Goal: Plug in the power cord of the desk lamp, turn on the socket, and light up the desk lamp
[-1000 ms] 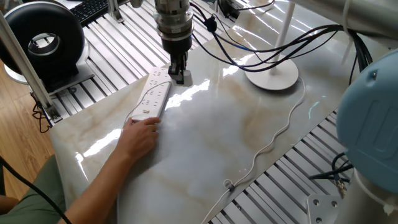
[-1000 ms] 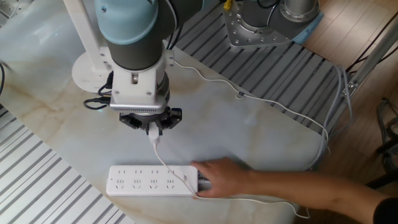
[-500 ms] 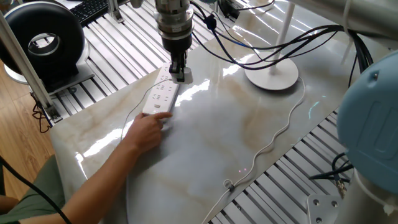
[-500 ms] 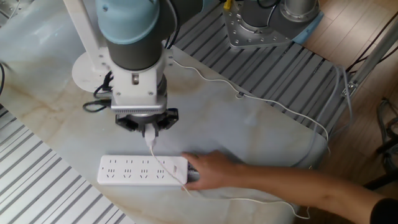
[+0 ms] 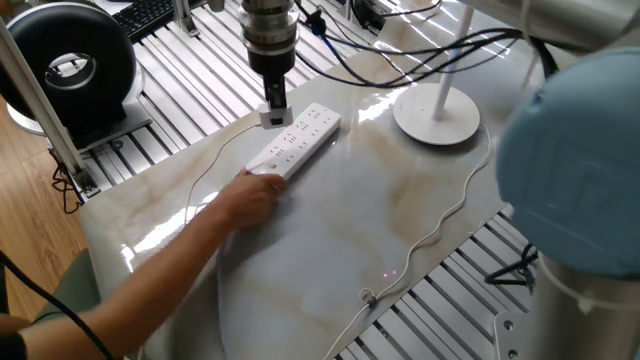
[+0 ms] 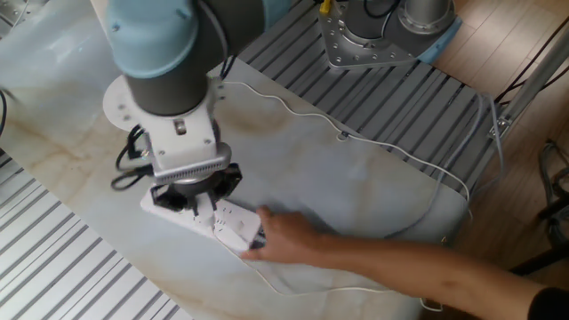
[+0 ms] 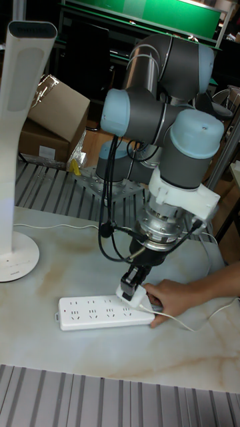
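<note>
My gripper [image 5: 272, 108] [image 7: 133, 283] is shut on the small white plug [image 5: 270, 119] [image 7: 128, 293] of the power cord [image 5: 457, 203]. The plug hangs at the edge of the socket [image 5: 296, 139] [image 7: 100, 312], a long white power strip lying slanted on the marble. I cannot tell whether the prongs touch it. A person's hand [image 5: 254, 191] [image 7: 177, 297] holds the strip's near end. The desk lamp [image 7: 17, 133] stands on its round base [image 5: 437, 116]. In the other fixed view the gripper [image 6: 192, 201] covers most of the socket [image 6: 228, 227].
A black round fan-like device [image 5: 70, 62] sits at the back left on slatted metal. The person's forearm [image 6: 418, 271] crosses the table's front. Black robot cables [image 5: 420, 65] hang near the lamp pole. Cardboard boxes [image 7: 57, 110] stand behind the table.
The hand has turned and pushed the socket toward the lamp, so it now lies slanted under the gripper. The gripper shifted slightly left, still holding the plug.
</note>
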Action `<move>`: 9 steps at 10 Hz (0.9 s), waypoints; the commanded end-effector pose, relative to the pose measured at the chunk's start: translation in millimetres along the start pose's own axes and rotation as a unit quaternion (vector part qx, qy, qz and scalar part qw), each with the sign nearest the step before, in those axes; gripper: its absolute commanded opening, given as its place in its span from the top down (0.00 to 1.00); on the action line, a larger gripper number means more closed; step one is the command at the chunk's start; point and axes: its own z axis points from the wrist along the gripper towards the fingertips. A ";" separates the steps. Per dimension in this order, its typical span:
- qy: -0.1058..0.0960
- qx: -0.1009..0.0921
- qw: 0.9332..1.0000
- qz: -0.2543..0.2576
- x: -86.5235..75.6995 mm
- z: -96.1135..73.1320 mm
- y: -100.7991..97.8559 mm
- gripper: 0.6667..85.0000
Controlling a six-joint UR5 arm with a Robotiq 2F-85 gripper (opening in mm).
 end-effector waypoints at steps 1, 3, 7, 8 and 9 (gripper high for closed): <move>-0.002 0.008 0.988 -0.157 8.4 2.6 -19.0 1.00; 0.024 0.000 0.971 -0.238 26.9 -4.5 -13.6 1.00; 0.027 0.002 0.946 -0.323 34.2 0.7 -17.6 1.00; 0.024 -0.001 0.942 -0.336 40.6 3.0 -23.3 1.00; 0.020 -0.009 0.939 -0.344 49.2 2.3 -23.1 1.00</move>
